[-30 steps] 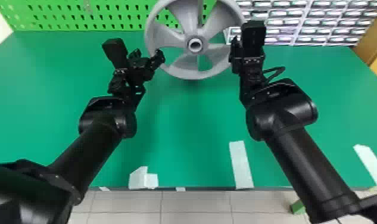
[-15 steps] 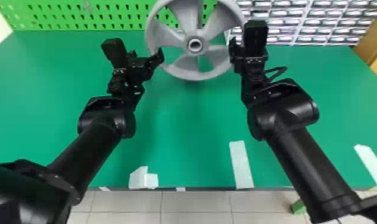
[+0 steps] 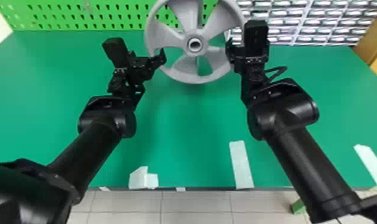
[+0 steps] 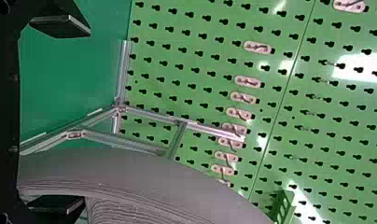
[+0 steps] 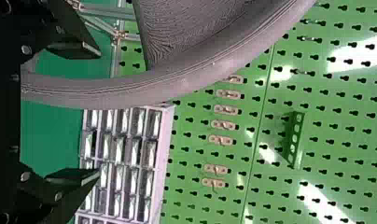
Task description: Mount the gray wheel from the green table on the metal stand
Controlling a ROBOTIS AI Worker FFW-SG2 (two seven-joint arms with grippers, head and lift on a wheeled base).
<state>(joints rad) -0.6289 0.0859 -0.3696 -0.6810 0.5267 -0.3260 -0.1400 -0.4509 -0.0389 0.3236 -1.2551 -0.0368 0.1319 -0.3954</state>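
I see the green desk (image 3: 193,128) running across most of my head cam, w/ a green pegboard (image 3: 77,12) along its far side. Next down in size, at far R, is a small-parts drawer cabinet (image 3: 286,22) w/ clear-front drawers in rows.

The gray wheel (image 3: 184,18) is near the desk's far side, btwn my two arms, spoked face & round hub (image 3: 194,44) toward the head cam. The metal stand (image 4: 205,128), a frame of slim alum. bars, shows past the wheel's rim in my L wrist cam; I can't tell if the hub is seated on it.

My L end effector (image 3: 159,58) is at the wheel's L side, fingers well apart, rim passing btwn them & nearer one finger. My R end effector (image 3: 230,53) is at the opposite side, fingers also spread, w/ the rim btwn them, so I've got neither one clamped.

Smaller stuff: white tape strips (image 3: 241,166) on the desk's near part, a green perforated bracket (image 5: 296,140) on the pegboard, & a line of little pinkish hook plates (image 4: 247,81) on it too.
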